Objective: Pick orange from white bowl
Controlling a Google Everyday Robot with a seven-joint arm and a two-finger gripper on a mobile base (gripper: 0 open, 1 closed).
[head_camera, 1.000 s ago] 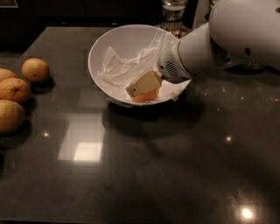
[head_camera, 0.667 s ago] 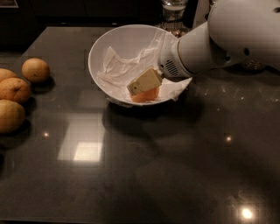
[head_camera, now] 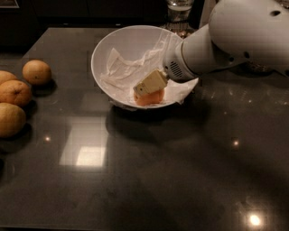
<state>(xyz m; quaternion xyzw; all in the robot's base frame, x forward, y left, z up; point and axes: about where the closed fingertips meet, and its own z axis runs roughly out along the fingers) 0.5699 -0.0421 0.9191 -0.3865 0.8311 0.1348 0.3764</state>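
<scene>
The white bowl [head_camera: 101, 54] stands at the back middle of the dark table, lined with crumpled white paper [head_camera: 124, 72]. The orange [head_camera: 151, 98] lies at the bowl's near side on the paper, and only its lower part shows. My gripper [head_camera: 145, 89] reaches into the bowl from the right on the big white arm [head_camera: 235, 31]. It hovers open over the orange, hiding its upper half.
Several paler citrus fruits lie at the table's left edge: two farther back, a duller orange one [head_camera: 15, 92] and a yellowish one [head_camera: 10, 119]. A glass jar [head_camera: 178, 11] stands behind the bowl. The dark table top [head_camera: 149, 171] reflects lamps.
Almost nothing. The gripper stays over the orange in the bowl, perhaps a touch higher, and slightly more of the orange shows beneath it.
</scene>
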